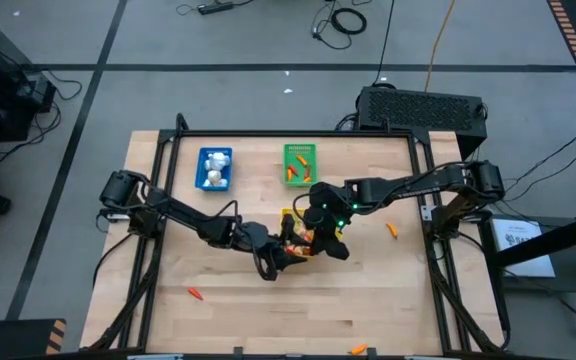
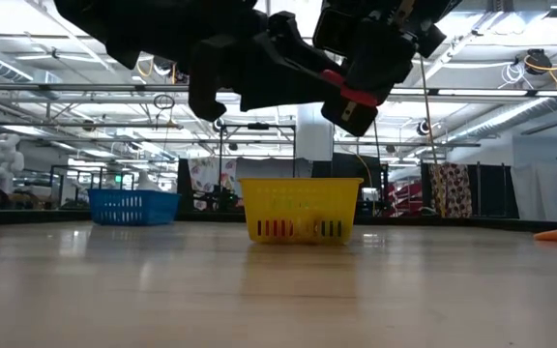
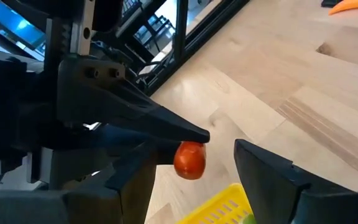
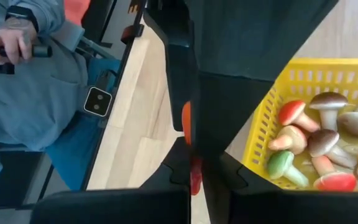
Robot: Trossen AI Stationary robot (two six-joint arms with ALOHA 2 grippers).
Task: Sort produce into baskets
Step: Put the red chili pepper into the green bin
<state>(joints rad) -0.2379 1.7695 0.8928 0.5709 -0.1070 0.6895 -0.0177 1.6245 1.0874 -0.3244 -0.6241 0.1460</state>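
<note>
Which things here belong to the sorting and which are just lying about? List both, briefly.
Job: blue basket, green basket, yellow basket, loose carrots, red piece held by the right gripper by the yellow basket; left gripper beside it, fingers open.
Lying about: black box, floor cables, person beyond the table.

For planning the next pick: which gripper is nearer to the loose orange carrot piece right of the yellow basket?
Right. The right gripper hangs over the yellow basket, on the carrot piece's side; the left gripper is at the basket's far side, farther away.
</note>
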